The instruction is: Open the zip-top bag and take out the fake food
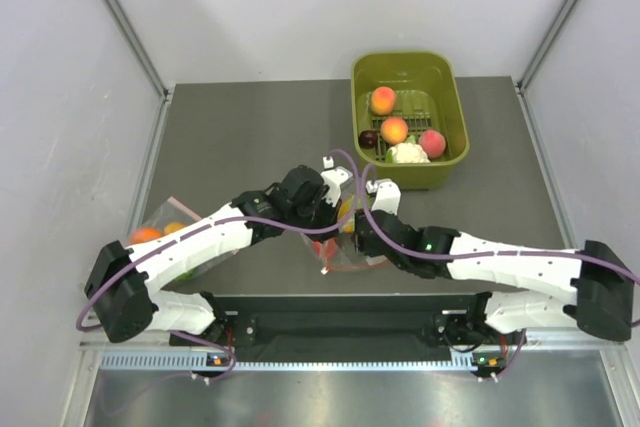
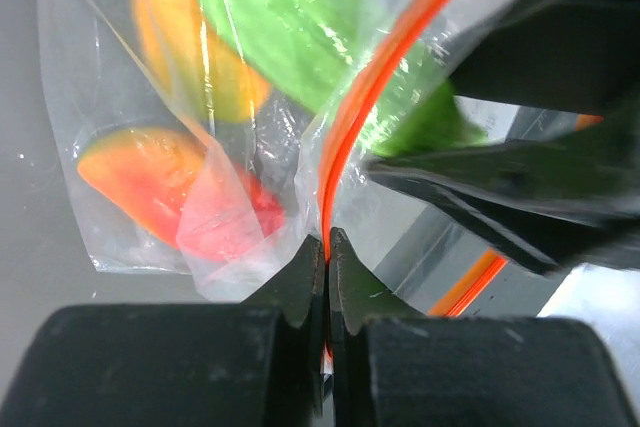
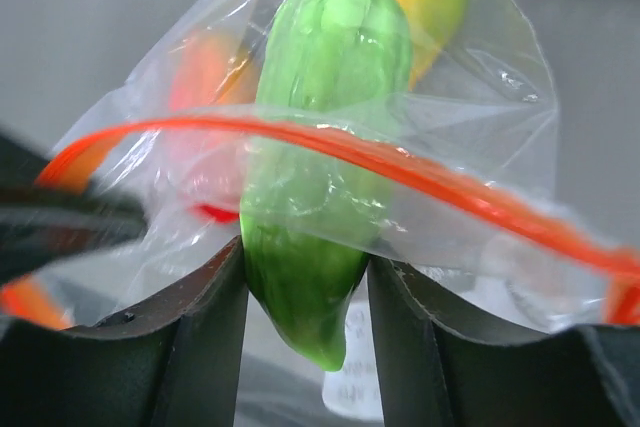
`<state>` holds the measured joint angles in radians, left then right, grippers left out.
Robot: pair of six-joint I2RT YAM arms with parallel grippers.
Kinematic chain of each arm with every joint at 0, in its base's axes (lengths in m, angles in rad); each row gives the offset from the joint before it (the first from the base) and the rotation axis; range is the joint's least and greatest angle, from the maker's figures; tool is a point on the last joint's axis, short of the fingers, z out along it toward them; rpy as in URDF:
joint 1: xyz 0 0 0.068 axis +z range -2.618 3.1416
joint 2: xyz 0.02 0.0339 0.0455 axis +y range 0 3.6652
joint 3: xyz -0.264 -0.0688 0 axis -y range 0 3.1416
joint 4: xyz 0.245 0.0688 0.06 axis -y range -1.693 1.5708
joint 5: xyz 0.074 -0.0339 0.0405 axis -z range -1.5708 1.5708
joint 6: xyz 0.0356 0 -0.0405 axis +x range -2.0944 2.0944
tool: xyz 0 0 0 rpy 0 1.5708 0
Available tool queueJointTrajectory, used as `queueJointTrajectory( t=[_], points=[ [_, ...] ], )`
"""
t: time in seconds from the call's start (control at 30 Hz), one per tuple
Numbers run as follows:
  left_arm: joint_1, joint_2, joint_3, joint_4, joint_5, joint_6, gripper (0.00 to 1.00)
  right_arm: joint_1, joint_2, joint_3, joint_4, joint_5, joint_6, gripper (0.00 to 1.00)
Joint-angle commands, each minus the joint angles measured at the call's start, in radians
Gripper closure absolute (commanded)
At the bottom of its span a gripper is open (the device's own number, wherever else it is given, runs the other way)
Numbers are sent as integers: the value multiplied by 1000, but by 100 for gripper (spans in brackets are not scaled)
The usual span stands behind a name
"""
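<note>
Left pincer clamped on zip-top bag rim, near edge of table | right pincer squeezing green piece | judged light, glossy, slippery: grip mid-body

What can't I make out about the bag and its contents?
Top view: the left arm and right arm cover most of the zip-top bag; its mouth width is hidden.
Left wrist: the green piece is blurred and cut by the top edge; the right arm's jaws block the bag's right side.
Right wrist: whether plastic lies between jaws and green piece is unclear; the red piece is smeared behind film.
</note>
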<state>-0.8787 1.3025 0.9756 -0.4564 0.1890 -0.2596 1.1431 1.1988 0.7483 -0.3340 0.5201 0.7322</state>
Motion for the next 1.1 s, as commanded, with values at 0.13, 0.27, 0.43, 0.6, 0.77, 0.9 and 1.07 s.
queueJointTrajectory(
  t=[0.13, 0.27, 0.43, 0.6, 0.77, 0.9, 1.07],
  points=[
    [-3, -5, 20, 41, -26, 17, 100, 14, -166, 39, -99, -153, -57, 73],
    [-3, -2, 20, 39, -33, 19, 100, 14, -215, 23, -96, -242, -73, 73],
    [-3, 4, 21, 36, -42, 20, 100, 14, -208, 23, -106, -393, -105, 73],
    [-3, 1, 21, 35, -60, 25, 100, 14, -205, 28, -157, -500, -137, 73],
    [-3, 3, 21, 36, -69, 26, 100, 14, -249, 34, -194, -612, -175, 74],
    [-3, 7, 21, 33, -68, 26, 100, 14, -297, 62, -252, -674, -209, 74],
    [-3, 11, 21, 32, -69, 26, 100, 15, -380, 129, -370, -618, -218, 74]
  ],
)
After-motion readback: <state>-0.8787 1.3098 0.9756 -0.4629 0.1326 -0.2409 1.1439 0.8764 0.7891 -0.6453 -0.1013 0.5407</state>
